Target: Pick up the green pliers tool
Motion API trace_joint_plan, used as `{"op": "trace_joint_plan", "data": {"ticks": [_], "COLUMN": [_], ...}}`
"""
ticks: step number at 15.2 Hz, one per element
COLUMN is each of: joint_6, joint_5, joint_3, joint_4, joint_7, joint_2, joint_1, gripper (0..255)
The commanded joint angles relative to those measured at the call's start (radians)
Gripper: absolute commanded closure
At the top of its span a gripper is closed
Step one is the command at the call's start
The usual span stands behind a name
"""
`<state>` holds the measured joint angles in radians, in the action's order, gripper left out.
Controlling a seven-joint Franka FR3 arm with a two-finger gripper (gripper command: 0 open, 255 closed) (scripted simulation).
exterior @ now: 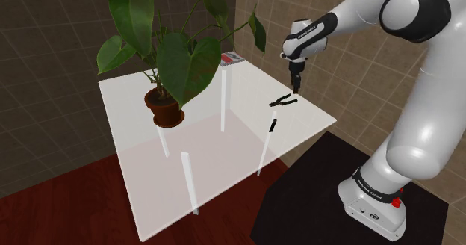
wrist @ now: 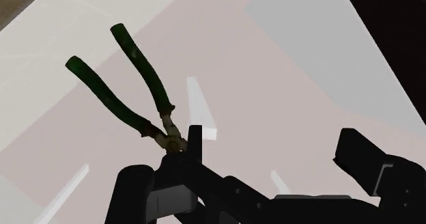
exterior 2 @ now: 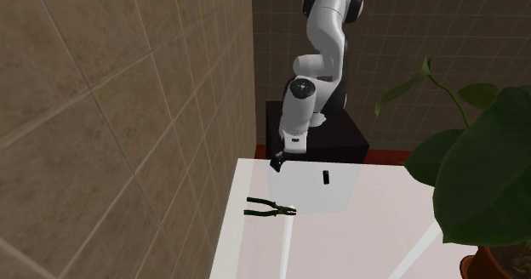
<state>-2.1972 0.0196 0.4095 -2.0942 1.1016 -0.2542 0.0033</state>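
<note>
Pliers (wrist: pixel 142 69): flat on the bench (exterior: pixel 209 161), close to its edge at the shoulder view's right; green handles splayed in a V, pale head at the narrow end.
Build: likely stiff metal under green sleeves; moderate weight for so small a tool, biased toward the head.
Surface: sleeves probably grippier than the bare head; thin and low, so little height to bite.
Hinge: apt to swing shut under a squeeze across the handles, shifting the tool in the grasp.
Hold point: best judged just behind the pivot, where the handles run close together and the balance sits; closing across that narrow neck, fingertips down almost to the bench.
Hand (exterior: pixel 296 83): fingers spread, holding nothing; hovering over the bench beside the pliers, head lying near one finger, not between the two.
Alignment: a small sideways shift probably needed to straddle the neck.
Stick (exterior: pixel 272 124): small, black, lying on the bench near the pliers but apart.
Plant (exterior: pixel 172 57): potted, well apart on the bench.
</note>
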Motion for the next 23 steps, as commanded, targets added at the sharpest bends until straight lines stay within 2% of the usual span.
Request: {"op": "trace_joint_plan", "data": {"ticks": [1, 10, 20, 21, 23], "joint_6": [-0.014, -0.020, -0.077, -0.078, -0.078], "joint_5": [-0.031, -0.092, -0.107, -0.107, -0.107], "joint_3": [-0.014, -0.106, -0.124, -0.124, -0.124], "joint_4": [0.067, 0.406, 0.437, 0.435, 0.435], "joint_7": [0.065, 0.252, 0.256, 0.255, 0.255], "joint_2": [-0.090, -0.457, -0.546, -0.545, -0.545], "joint_1": [-0.021, -0.115, -0.130, -0.129, -0.129], "gripper": [0, 0, 0, 255, 255]}}
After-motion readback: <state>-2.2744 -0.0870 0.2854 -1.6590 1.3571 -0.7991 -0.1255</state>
